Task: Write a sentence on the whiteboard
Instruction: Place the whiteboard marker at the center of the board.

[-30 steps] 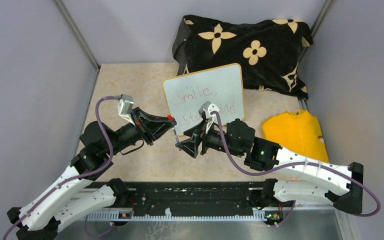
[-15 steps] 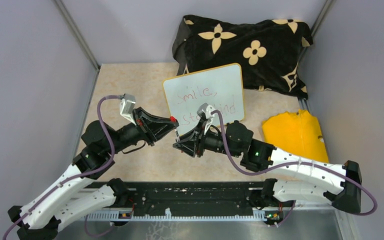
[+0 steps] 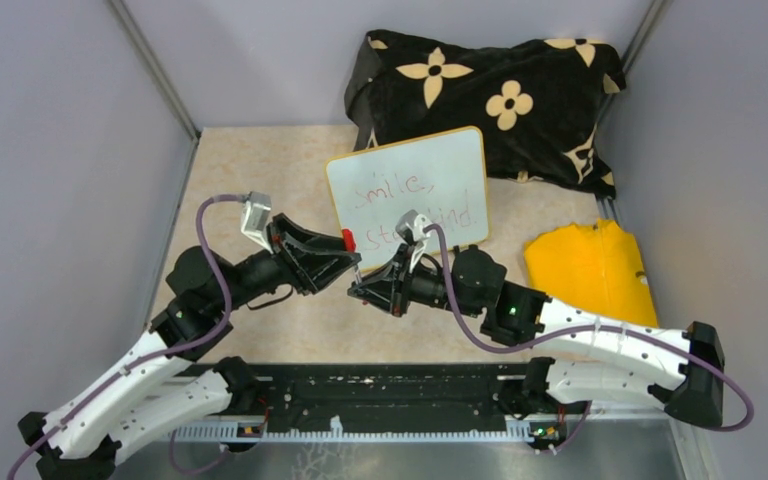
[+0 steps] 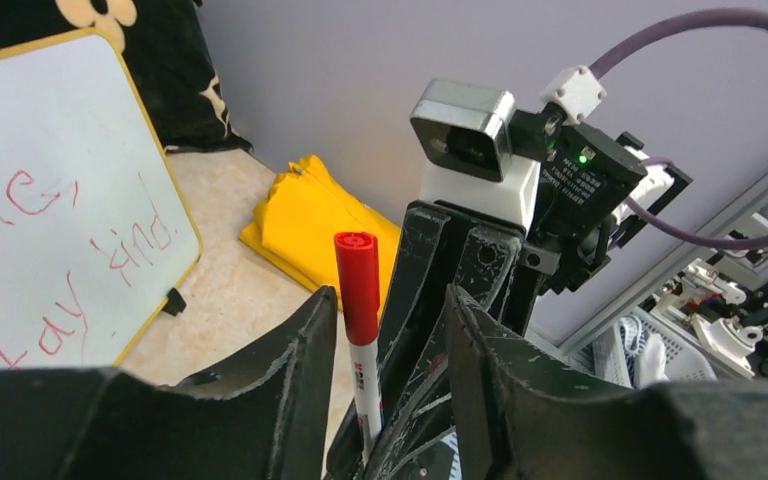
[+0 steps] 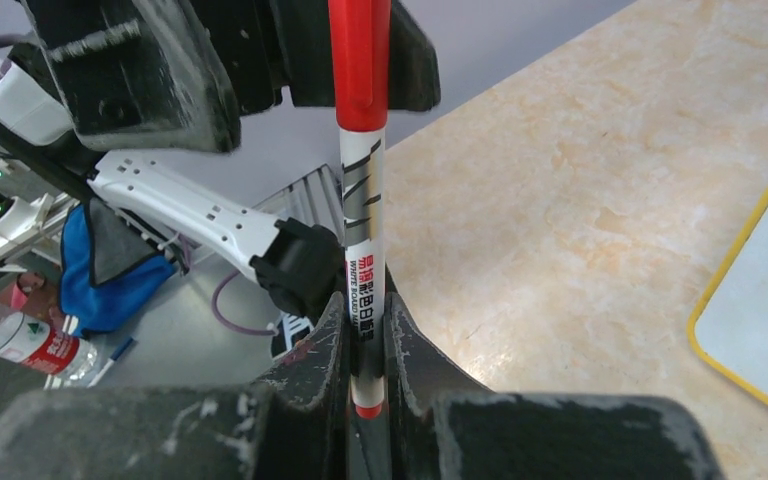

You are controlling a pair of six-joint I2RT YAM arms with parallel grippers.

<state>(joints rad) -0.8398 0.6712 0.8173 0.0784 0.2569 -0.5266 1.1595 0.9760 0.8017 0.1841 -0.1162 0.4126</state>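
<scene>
Two black robot arms meet well above the table in front of a small whiteboard (image 3: 430,165). The right pincer (image 5: 365,335) is clamped on the white barrel of a red marker (image 5: 363,230). The marker's long axis runs upright across those jaws toward the left pincer (image 3: 344,252). The left pincer's jaws are apart, one on each side of the marker's red cap (image 4: 357,285), with a gap on both sides. The whiteboard stands beyond both pincers, nearer the right one, tilted back against a black flower-patterned cloth (image 3: 500,90). The sentence (image 3: 415,200), two lines of red handwriting, reads "Smile, stay kind" and looks complete. The next move likely turns on the marker, which only the right pincer holds.
</scene>
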